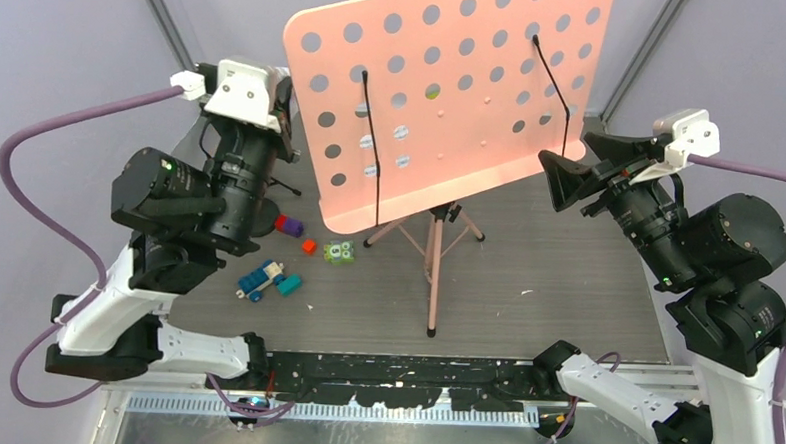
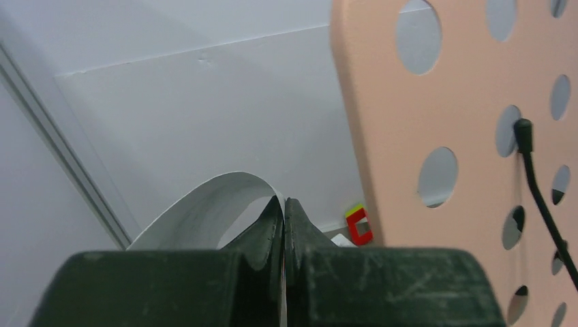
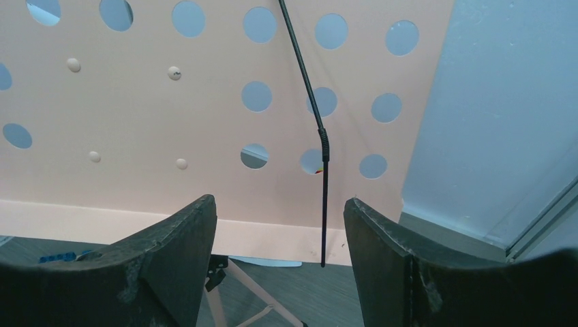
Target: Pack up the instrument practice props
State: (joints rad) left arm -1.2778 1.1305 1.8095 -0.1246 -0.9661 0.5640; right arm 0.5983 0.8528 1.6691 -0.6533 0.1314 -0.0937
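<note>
On table (image 1: 565, 320), pink perforated music stand (image 1: 441, 174); left pincer (image 2: 283, 204) pinches curled white sheet (image 2: 204, 204); right pincer (image 3: 278, 204) spread.

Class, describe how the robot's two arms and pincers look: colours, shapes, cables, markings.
Left arm and right arm match: black cylindrical joints, white lower links, white wrist housings. A purple cable trails from each wrist; a green light dots a joint. Left pincer and right pincer: two dark, scuffed, wedge fingers each.

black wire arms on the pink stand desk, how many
2. Left wire arm runs down the left part of the pink desk; right wire arm slants down near its right edge. More could be hidden behind the desk.
</note>
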